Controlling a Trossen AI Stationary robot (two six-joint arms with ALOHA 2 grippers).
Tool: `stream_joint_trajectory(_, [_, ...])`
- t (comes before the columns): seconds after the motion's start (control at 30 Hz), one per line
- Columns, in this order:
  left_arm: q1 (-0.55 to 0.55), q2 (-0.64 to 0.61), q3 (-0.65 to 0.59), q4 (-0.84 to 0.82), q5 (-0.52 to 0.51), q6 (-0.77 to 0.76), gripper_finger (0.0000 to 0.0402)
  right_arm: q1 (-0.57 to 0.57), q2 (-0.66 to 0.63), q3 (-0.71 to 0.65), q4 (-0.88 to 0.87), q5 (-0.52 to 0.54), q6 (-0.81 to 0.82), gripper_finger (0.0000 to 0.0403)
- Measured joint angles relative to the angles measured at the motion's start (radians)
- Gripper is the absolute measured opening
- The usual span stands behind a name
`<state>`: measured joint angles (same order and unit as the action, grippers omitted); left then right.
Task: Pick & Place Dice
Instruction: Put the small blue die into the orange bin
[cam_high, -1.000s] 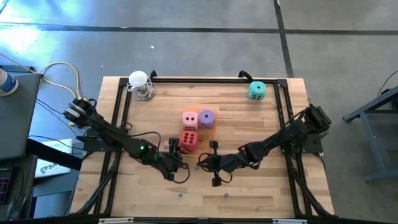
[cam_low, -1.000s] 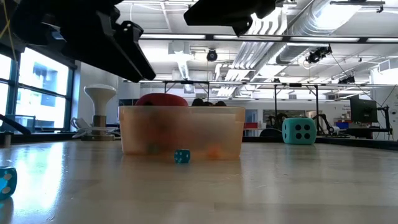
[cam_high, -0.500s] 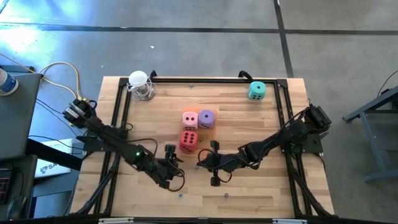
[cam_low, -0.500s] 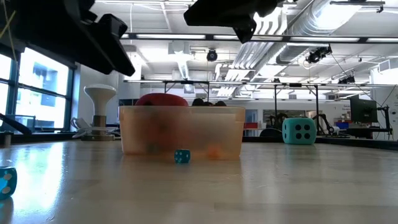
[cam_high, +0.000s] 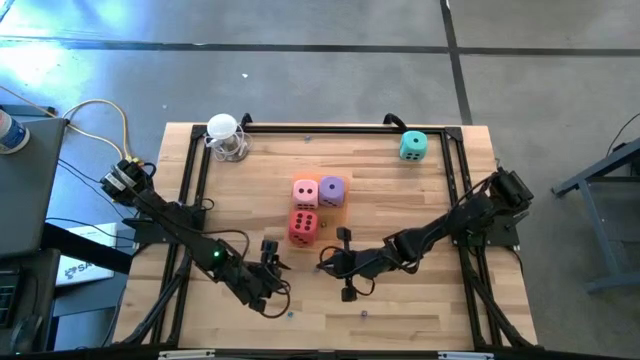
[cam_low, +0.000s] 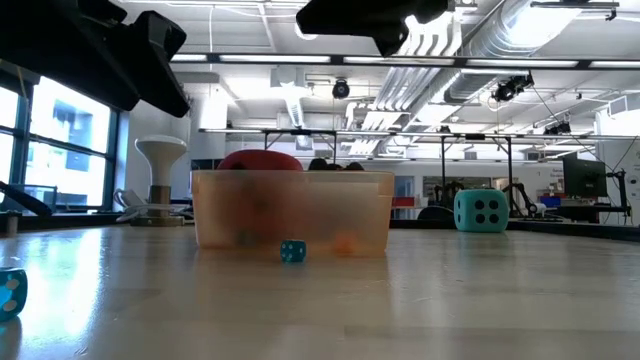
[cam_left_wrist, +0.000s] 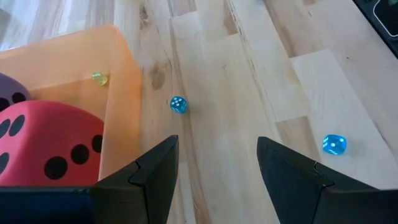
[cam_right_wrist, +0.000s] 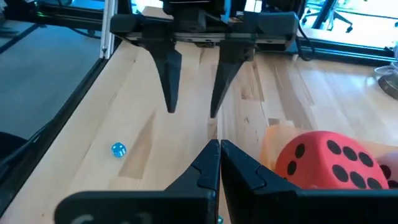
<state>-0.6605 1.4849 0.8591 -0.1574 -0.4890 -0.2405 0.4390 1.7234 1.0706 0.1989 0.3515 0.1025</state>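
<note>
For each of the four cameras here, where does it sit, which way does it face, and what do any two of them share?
High: overhead, straight down; both arms, teal die alone at the far edge.
Low: table height, level across; orange tray, arms overhead.
Left wrist: on the left arm, past the open left gripper toward the red die.
Right wrist: on the right arm, past the shut right gripper toward the left gripper.
Shared: both wrist views show the red die and tray.
</note>
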Motion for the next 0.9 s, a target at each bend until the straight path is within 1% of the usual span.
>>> stream_joint_trajectory(0.07, [0.000, 0.000, 0.000, 0.000, 0.000, 0.000, 0.0210, 0.002, 0.000, 0.000, 0.000, -0.004, 0.012, 0.0004])
stream_joint_trajectory(0.13, [0.000, 0.000, 0.000, 0.000, 0.000, 0.000, 0.0210, 0.002, 0.000, 0.000, 0.001, -0.024, 0.059, 0.0004])
stream_joint_trajectory(0.23, [0.000, 0.000, 0.000, 0.000, 0.001, -0.001, 0.0210, 0.001, 0.000, 0.000, 0.017, -0.091, 0.088, 0.0004])
stream_joint_trajectory(0.3, [0.000, 0.000, 0.000, 0.000, 0.001, -0.002, 0.0210, 0.001, 0.000, 0.000, 0.019, -0.124, 0.075, 0.0004])
stream_joint_trajectory(0.53, [0.001, 0.000, 0.000, 0.000, 0.003, -0.004, 0.0210, 0.008, 0.000, 0.000, 0.037, -0.129, -0.001, 0.0004])
stream_joint_trajectory(0.67, [0.001, 0.000, 0.000, 0.000, 0.003, -0.004, 0.0210, 0.008, 0.000, 0.000, 0.064, -0.160, -0.077, 0.0005])
stream_joint_trajectory(0.77, [0.001, 0.000, 0.000, -0.001, 0.003, -0.003, 0.0210, 0.013, 0.000, 0.000, 0.096, -0.145, -0.137, 0.0011])
stream_joint_trajectory(0.83, [0.001, 0.000, 0.000, -0.007, 0.003, -0.003, 0.0210, 0.020, 0.000, 0.000, 0.111, -0.096, -0.175, 0.0019])
stream_joint_trajectory(0.9, [0.001, 0.000, 0.000, -0.020, 0.003, -0.003, 0.0210, 0.033, -0.004, 0.000, 0.113, -0.024, -0.208, 0.0027])
